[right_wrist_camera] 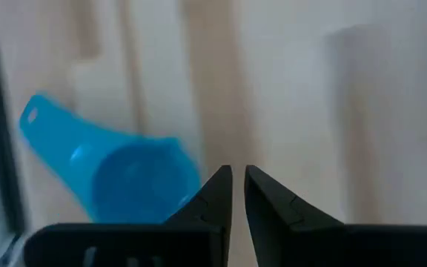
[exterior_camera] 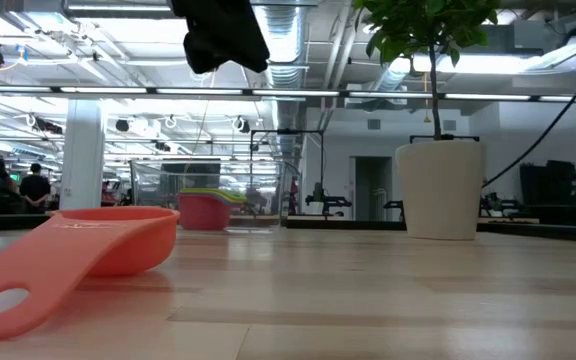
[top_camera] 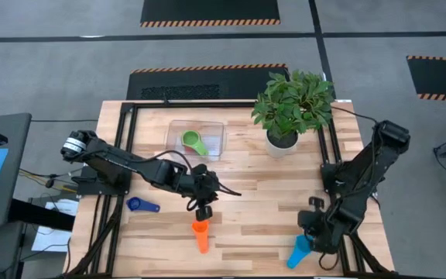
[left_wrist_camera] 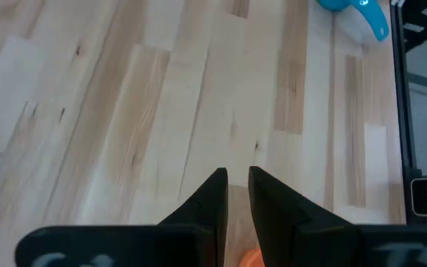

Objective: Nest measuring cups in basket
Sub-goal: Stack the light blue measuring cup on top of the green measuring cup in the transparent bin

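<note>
The clear basket point(top_camera: 217, 132) sits at the table's far middle, with a green cup point(top_camera: 192, 142) nested in it. The low view shows a red cup point(exterior_camera: 205, 212) under the green one. An orange cup point(top_camera: 200, 235) lies on the wood near the front edge, large in the low view point(exterior_camera: 88, 248). My left gripper point(top_camera: 203, 210) hovers slightly open well above its far end, and a sliver of orange point(left_wrist_camera: 252, 258) shows below the fingers. A dark blue cup point(top_camera: 142, 205) lies to the left. My right gripper point(top_camera: 317, 232) is slightly open beside the light blue cup point(top_camera: 299, 252), which also shows in the right wrist view point(right_wrist_camera: 121, 178).
A white pot with a green plant point(top_camera: 283, 142) stands right of the basket, tall in the low view point(exterior_camera: 440, 188). Black frame rails point(top_camera: 127, 132) run along the table's edges. Bare wood point(top_camera: 262, 201) lies between the two arms.
</note>
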Robot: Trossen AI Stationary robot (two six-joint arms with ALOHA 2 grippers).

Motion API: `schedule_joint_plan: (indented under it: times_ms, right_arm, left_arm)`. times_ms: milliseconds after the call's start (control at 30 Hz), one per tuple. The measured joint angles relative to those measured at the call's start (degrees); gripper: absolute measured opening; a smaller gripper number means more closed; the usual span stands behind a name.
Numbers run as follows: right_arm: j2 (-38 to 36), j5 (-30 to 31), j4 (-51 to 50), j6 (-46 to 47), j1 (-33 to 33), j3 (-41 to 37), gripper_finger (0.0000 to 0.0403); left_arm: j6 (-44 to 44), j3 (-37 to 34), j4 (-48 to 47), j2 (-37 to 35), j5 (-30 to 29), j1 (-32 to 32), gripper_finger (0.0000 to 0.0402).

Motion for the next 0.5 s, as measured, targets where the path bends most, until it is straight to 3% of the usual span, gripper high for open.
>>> schedule_joint_plan:
  times_ms: [100,333,500]
  right_arm:
    - [1.2,-2.76,3.46,-0.83,-0.14,0.01,0.0083]
    - [3.6,-2.84,4.16,-2.79,-0.05,0.01,0.0142]
    - [3.62,-7.36,4.71,-2.39,-0.05,0.01,0.0167]
  left_arm:
    - [-1.3,0.0,0.02,0.02,-0.05,0.02,0.0043]
    - [-3.51,0.0,2.25,0.02,-1.66,0.0,0.0043]
    - [-3.69,0.0,3.02,0.04,-1.77,0.0,0.0043]
